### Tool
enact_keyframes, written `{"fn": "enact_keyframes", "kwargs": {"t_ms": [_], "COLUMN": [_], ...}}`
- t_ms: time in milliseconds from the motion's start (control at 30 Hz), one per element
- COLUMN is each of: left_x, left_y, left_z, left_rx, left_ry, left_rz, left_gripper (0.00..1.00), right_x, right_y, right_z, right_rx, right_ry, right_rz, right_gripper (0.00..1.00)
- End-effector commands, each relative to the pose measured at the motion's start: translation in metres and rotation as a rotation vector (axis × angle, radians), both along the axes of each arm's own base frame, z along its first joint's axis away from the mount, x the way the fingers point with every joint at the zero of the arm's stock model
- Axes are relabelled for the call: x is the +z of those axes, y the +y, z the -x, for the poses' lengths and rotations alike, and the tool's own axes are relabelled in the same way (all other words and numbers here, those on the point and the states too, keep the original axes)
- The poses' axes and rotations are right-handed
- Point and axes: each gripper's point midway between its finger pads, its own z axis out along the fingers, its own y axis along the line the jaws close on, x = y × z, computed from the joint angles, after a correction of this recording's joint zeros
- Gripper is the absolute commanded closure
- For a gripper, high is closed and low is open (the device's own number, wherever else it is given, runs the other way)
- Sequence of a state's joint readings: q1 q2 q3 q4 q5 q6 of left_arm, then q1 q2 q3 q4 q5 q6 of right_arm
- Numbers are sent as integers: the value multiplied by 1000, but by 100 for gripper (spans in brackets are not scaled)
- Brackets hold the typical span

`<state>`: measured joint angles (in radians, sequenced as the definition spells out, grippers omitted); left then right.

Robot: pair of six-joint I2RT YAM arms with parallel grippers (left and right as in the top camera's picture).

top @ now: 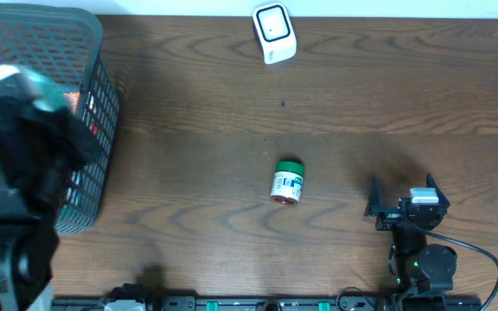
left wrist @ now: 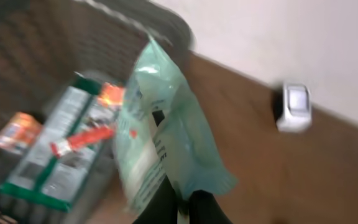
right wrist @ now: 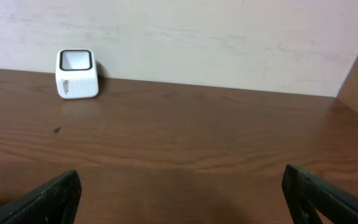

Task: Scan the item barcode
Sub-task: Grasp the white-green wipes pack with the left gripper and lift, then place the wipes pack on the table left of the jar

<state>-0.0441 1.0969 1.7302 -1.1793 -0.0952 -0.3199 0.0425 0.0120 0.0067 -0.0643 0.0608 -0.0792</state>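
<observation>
My left gripper (left wrist: 182, 196) is shut on the bottom edge of a pale green plastic packet (left wrist: 166, 137), held up above the basket and blurred. In the overhead view the packet (top: 26, 85) shows atop the left arm (top: 15, 173) over the basket. The white barcode scanner (top: 274, 32) stands at the table's far edge, also seen as the scanner (left wrist: 294, 107) to the packet's right and the scanner (right wrist: 77, 73) by the wall. My right gripper (top: 402, 186) rests open and empty near the front right; in its wrist view the right gripper (right wrist: 182, 193) has only bare table between its fingers.
A dark mesh basket (top: 98, 112) fills the left end of the table; inside lie a green-and-white box (left wrist: 61, 155) and an orange packet (left wrist: 17, 134). A green-lidded jar (top: 288, 181) lies on its side mid-table, left of the right gripper.
</observation>
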Motion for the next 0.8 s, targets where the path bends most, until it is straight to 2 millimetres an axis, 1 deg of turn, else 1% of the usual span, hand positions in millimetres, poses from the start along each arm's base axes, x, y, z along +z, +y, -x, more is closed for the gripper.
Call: {"fn": "enact_keyframes", "kwargs": {"t_ms": [0, 67, 100, 167, 233, 400, 567, 667, 767], "left_x": [-34, -54, -76, -101, -132, -211, -274, -306, -326], "left_y": [-40, -62, -80, -100, -122, -172, -211, -228, -237], "left_z": [-11, -16, -21, -29, -38, -46, -48, -50, -52], "left_rx": [-110, -168, -198, -233, -253, -270, -302, -326, -336], "left_ry": [120, 187, 254, 321, 394, 586, 716, 758, 781], "left_rz": [28, 28, 29, 21, 19, 1, -66, -97, -115], "left_gripper": [93, 93, 93, 93, 93, 93, 93, 92, 92], "right_x": [0, 0, 0, 0, 0, 0, 0, 0, 0], "right_y": [-2, -2, -2, -2, -2, -2, -2, -2, -2], "right_z": [0, 0, 0, 0, 0, 0, 0, 0, 0], "right_rx": [-14, -14, -14, -14, -14, -14, -14, -14, -14], "right_ry": [-1, -1, -1, -1, -1, -1, -1, -1, -1], "right_rz": [-14, -14, -14, -14, -14, -14, -14, -14, -14], "right_gripper": [1, 1, 1, 1, 1, 1, 1, 1, 1]}}
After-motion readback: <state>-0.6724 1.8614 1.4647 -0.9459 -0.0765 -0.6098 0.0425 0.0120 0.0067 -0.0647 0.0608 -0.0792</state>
